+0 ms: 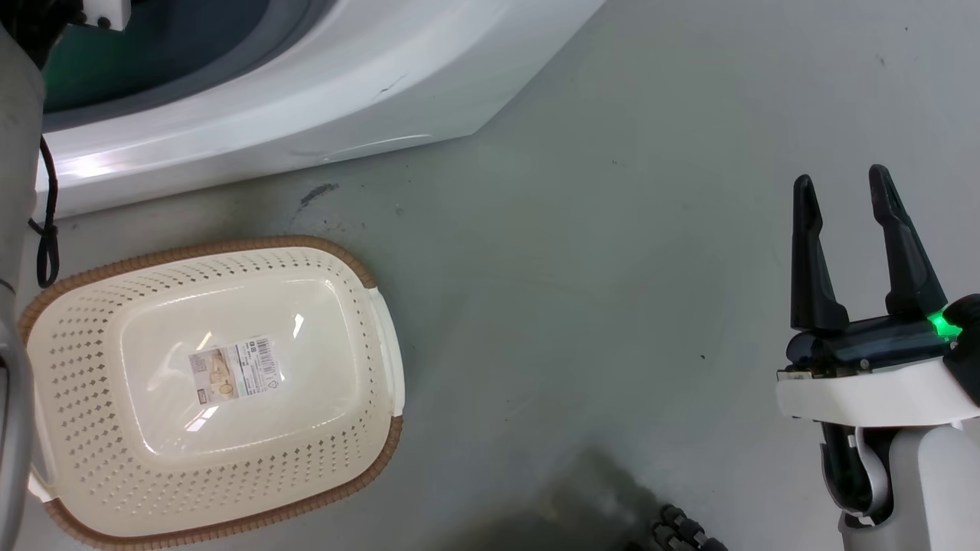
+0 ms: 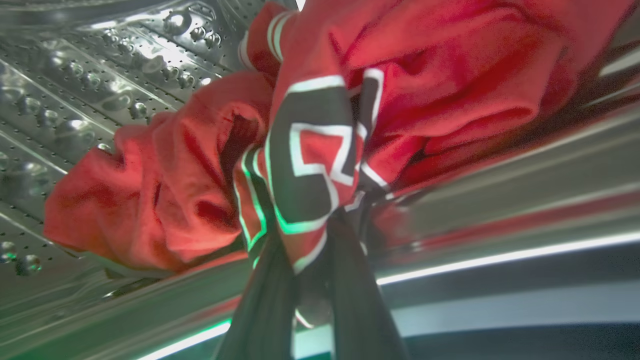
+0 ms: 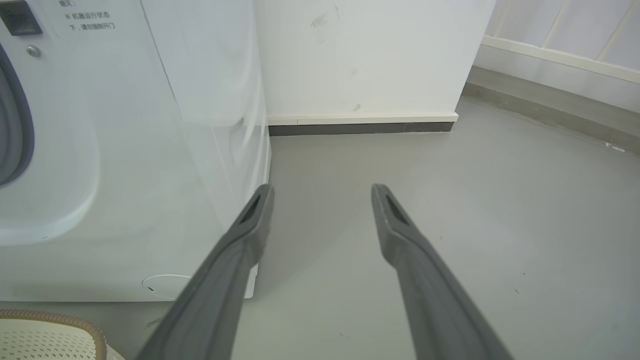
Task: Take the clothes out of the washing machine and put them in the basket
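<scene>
The clothes lie bunched in the perforated steel drum (image 2: 75, 75) of the washing machine (image 1: 306, 99). A bright red jersey (image 2: 310, 150) with a black-and-white number is in front, and more red cloth (image 2: 150, 200) is heaped to its left. My left gripper (image 2: 312, 235) is inside the drum, its dark fingers shut on the lower fold of the jersey. The cream basket (image 1: 230, 246) sits on the floor before the machine, holding just its label sticker. My right gripper (image 1: 840, 174) hangs open over bare floor at the right, holding nothing; its spread grey fingers frame the grey floor.
My pale left forearm (image 1: 15, 229) with a black cable (image 1: 50, 229) runs up the left edge toward the porthole. The washing machine (image 3: 125, 150) stands against a white wall (image 3: 360, 60). A corner of the basket (image 3: 50, 335) lies near the machine's base. Grey floor (image 1: 612, 306) spreads to the right.
</scene>
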{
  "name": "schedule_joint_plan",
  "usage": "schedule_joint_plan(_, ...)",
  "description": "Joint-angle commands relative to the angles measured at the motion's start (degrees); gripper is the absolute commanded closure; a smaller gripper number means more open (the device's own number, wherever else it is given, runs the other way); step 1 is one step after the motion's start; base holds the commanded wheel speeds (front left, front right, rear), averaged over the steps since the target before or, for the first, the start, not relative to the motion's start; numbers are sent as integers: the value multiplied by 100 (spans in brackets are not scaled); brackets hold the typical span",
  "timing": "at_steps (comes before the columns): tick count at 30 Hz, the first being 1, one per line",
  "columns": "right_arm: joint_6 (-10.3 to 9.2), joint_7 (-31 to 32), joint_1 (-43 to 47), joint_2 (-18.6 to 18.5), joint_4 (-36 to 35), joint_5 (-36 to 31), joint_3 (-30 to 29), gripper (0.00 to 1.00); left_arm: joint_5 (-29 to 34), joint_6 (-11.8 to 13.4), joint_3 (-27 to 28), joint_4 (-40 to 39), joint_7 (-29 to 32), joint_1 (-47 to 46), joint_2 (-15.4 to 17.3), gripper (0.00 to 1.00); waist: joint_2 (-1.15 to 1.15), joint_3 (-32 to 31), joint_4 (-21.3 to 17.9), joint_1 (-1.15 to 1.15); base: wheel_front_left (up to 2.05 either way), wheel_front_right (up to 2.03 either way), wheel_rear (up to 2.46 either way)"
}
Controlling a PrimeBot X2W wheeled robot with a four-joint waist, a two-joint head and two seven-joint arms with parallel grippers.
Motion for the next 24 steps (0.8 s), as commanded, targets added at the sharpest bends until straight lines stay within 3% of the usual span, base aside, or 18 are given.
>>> schedule_joint_plan(1, -4, -14, -83, 6, 7, -2, -6, 0, -101, -2, -43, -39, -95, 129, 47, 100, 0, -82, 21, -1, 0, 0, 0)
schedule_joint_plan(24, -4, -14, 554, 2, 161, -587, -181, 0, -1285, -3, -547, -1040, -2760, 2357, -394, 100, 0, -1833, 972, -1, 0, 0, 0)
